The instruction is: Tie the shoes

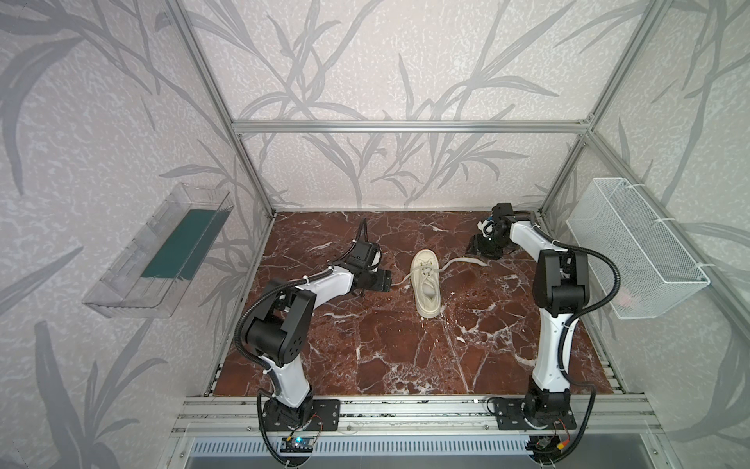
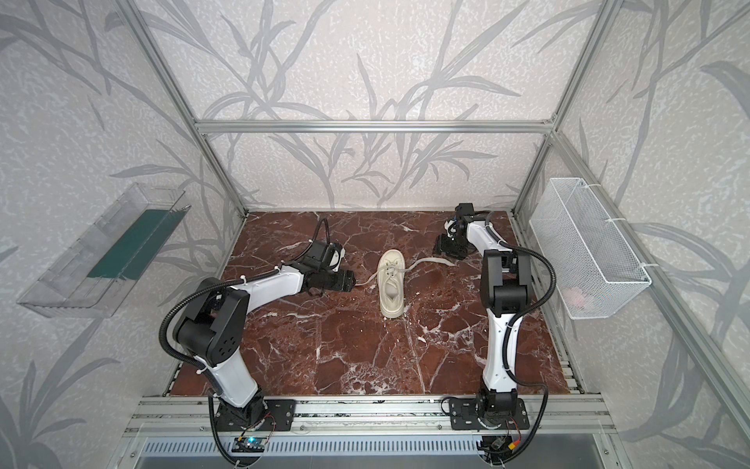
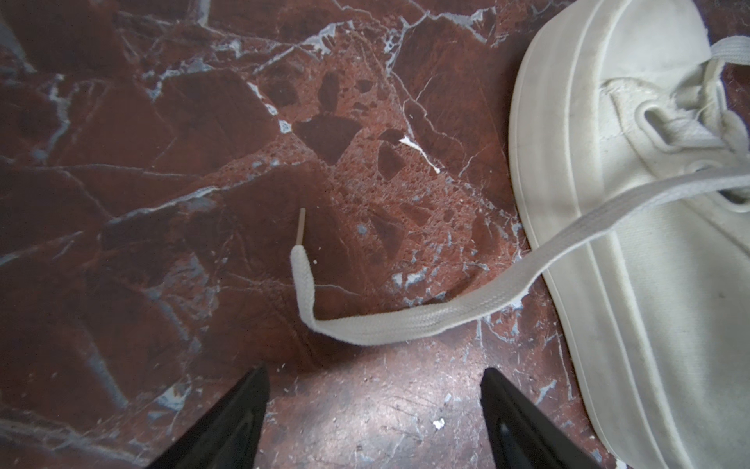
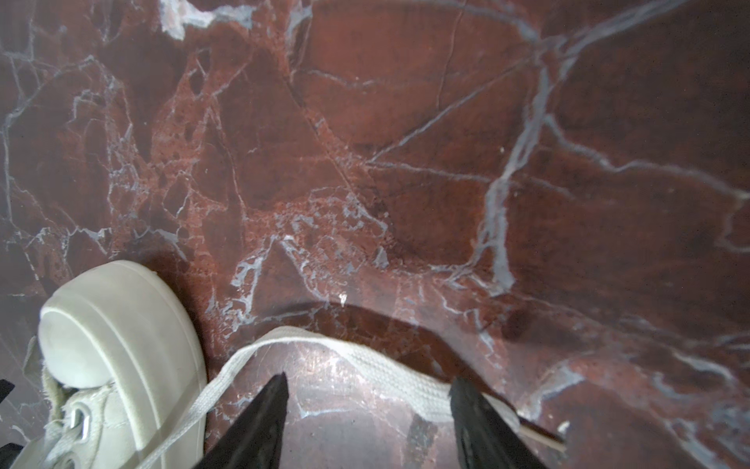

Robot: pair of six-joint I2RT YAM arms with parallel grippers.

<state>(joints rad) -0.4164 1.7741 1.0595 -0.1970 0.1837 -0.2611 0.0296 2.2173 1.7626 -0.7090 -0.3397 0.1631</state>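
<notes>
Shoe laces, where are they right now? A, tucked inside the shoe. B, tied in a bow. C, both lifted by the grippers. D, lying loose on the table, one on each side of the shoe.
D: the left lace and right lace lie slack on the table either side of the shoe, neither gripped.

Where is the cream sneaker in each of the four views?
In a top view: cream sneaker at the middle of the red marble tabletop, toe pointing away.
In a top view: the same place.
Left wrist view: its thick-soled side, a lace trailing off it.
Right wrist view: its rounded toe, the other lace beside it.
Shared landmark: the tabletop.
</notes>
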